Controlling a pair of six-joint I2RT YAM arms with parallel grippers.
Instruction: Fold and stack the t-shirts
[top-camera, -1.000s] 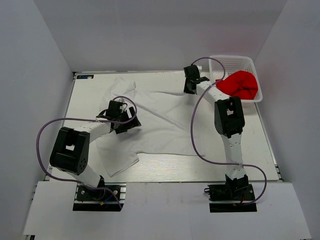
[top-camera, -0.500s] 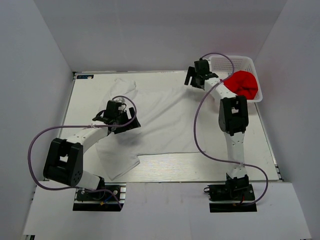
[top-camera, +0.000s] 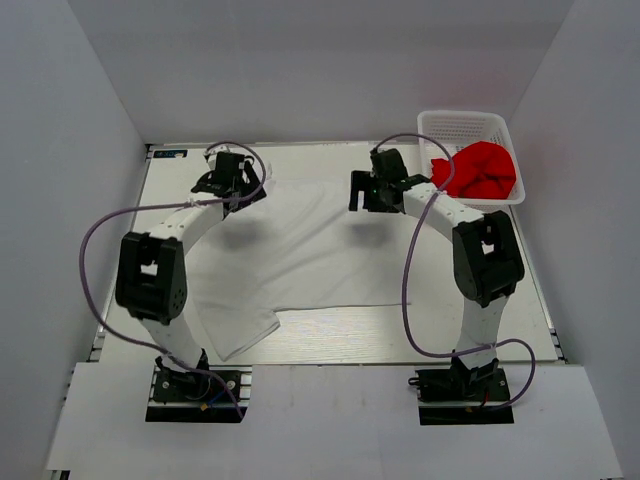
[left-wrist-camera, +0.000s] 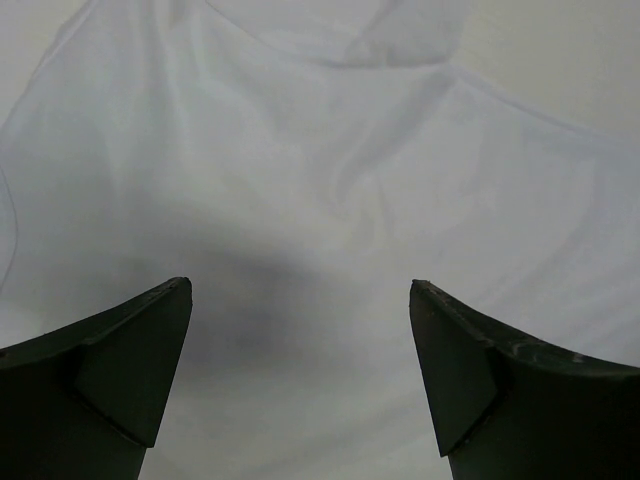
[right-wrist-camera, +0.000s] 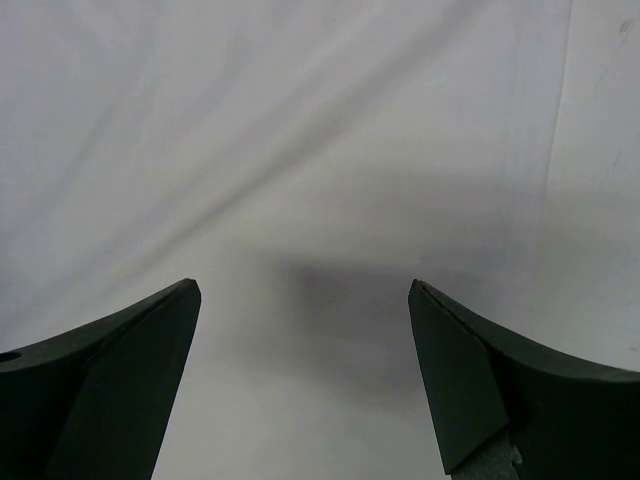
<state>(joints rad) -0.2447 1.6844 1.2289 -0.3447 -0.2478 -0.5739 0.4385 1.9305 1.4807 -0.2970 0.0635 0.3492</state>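
A white t-shirt (top-camera: 300, 250) lies spread across the table, one sleeve reaching the near left. The red t-shirt (top-camera: 480, 170) sits bunched in the white basket (top-camera: 462, 127) at the back right. My left gripper (top-camera: 228, 178) hovers over the shirt's far-left part, jaws wide open, white cloth (left-wrist-camera: 300, 200) below and nothing between the fingers (left-wrist-camera: 130, 370). Above the shirt's far-right edge my right gripper (top-camera: 366, 190) also stands open and empty, with wrinkled white cloth (right-wrist-camera: 300, 150) under it.
The basket stands against the back right corner, close to the right arm's elbow. White walls enclose the table on three sides. Purple cables loop from both arms over the table. Bare wood (top-camera: 400, 335) shows along the near edge.
My right gripper opened and rose at the shirt's far-right edge, moving a little left and toward the near side. My left gripper moved from mid-shirt to its far-left part, still open.
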